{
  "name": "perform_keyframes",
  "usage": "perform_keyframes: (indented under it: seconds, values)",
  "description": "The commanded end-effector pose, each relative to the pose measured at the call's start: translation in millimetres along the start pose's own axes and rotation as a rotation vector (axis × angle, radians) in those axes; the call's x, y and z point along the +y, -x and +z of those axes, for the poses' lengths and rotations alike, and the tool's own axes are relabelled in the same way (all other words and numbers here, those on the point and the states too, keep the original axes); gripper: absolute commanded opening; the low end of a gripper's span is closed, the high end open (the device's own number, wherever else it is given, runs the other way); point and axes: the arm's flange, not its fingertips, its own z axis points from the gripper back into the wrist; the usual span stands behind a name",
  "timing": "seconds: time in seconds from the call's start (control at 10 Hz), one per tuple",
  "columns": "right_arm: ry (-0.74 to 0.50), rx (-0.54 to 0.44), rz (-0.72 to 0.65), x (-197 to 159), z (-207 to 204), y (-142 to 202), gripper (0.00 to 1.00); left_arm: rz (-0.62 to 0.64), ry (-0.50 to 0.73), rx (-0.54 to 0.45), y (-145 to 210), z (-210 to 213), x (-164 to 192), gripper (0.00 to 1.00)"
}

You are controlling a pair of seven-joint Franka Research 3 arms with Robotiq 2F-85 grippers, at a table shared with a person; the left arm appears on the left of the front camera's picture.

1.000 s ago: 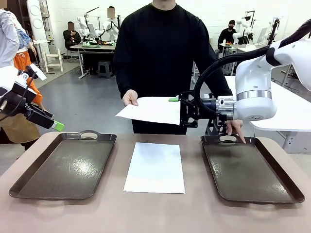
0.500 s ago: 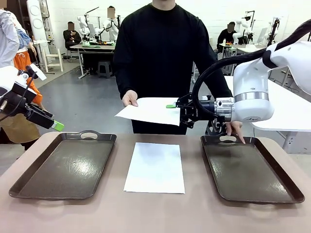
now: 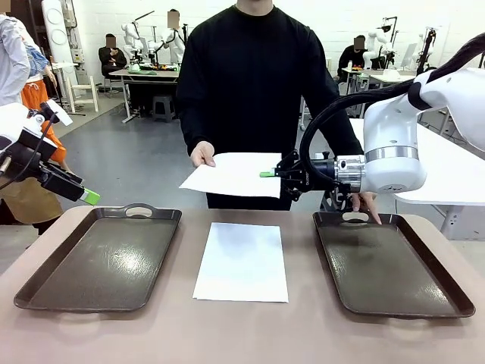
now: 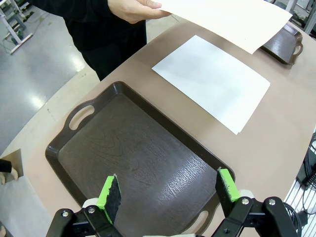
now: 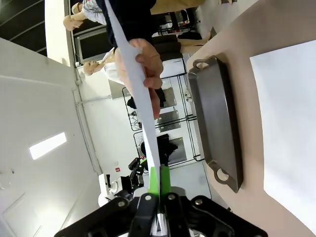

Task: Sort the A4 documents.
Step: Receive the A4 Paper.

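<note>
Front view: my right tool (image 3: 267, 174) pinches the offered A4 sheet (image 3: 235, 173) by its edge; the person's hand (image 3: 202, 154) holds the other for handover.
Left wrist view: left tool (image 4: 168, 186) spread above brown tray (image 4: 138, 163).
Counter (image 3: 151, 334): second A4 sheet (image 3: 242, 262) lies flat.

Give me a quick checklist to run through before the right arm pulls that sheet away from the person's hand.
1. Is the right gripper shut on the held sheet: ok.
2. Is the person's hand off that sheet: not ok, it holds the opposite edge.
3. Is the right tray free: not ok, the other hand is at its handle.
4. Is the left gripper out of the way: ok, open above the left tray.
5. Is the sheet on the table flat between the trays: ok.
</note>
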Motion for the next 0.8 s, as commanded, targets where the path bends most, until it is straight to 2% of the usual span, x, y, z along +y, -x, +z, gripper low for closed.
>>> perform_keyframes:
  seconds: [0.0,0.3,0.4,0.7]
  values:
    - [-0.034,-0.002,-0.019,1.8,-1.8,-6.3,0.00,-0.004,0.009,-0.009,2.2,0.0,3.1,1.00]
    - [-0.021,-0.005,-0.012,0.7,-0.7,-5.1,0.00,-0.004,0.009,-0.009,2.2,0.0,3.1,1.00]
    - [-0.035,0.026,0.003,3.1,-1.5,-4.2,0.00,-0.004,0.009,-0.009,2.2,0.0,3.1,1.00]
    - [0.000,-0.001,-0.002,-1.3,0.7,-0.9,0.00,-0.004,0.009,-0.009,2.2,0.0,3.1,1.00]
